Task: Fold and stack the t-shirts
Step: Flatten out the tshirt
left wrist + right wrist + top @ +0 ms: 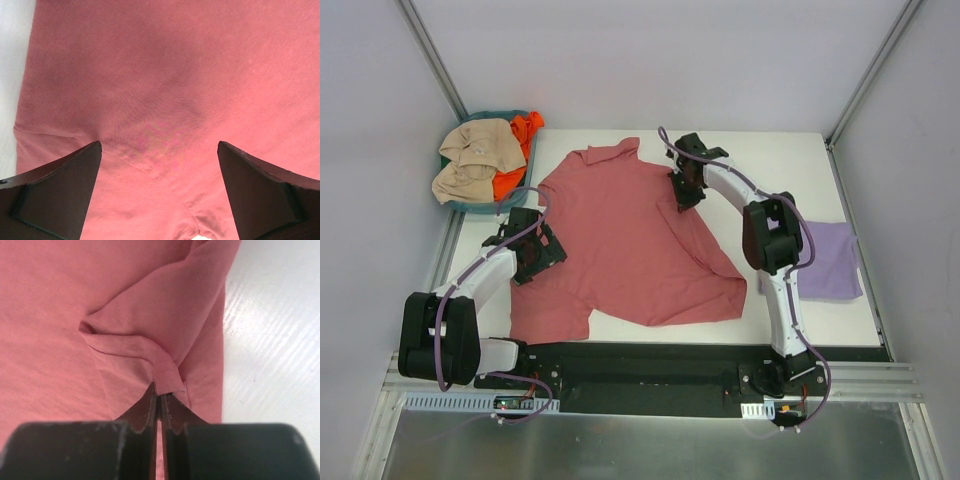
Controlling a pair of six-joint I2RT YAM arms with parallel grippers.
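Overhead view of a white table. A large, faded brick-red t-shirt of soft cloth lies spread across the middle of the frame, collar toward the upper left, hem toward the right. It is not yet folded.

The right gripper sits at the shirt's upper right edge. In its wrist view, the fingers are pressed together on a small raised pleat of red cloth, with bare table just to the right. The pinch looks meant to pull that pleat outward and smooth the shirt flat.

The left gripper rests over the shirt's left edge, at centre left. Its wrist view shows the two dark fingers spread wide apart with flat red cloth between them and nothing gripped. It seems poised to take the opposite side.

A pale lavender t-shirt lies as a compact rectangle at the right edge of the table, partly hidden by the right arm. It is just right of the red shirt.

A small teal basket sits in the upper left corner, holding a beige cloth and an orange cloth.

Bare table shows above the red shirt and to its upper right. On the left, the shirt runs close to the table edge and the basket, leaving little slack there.
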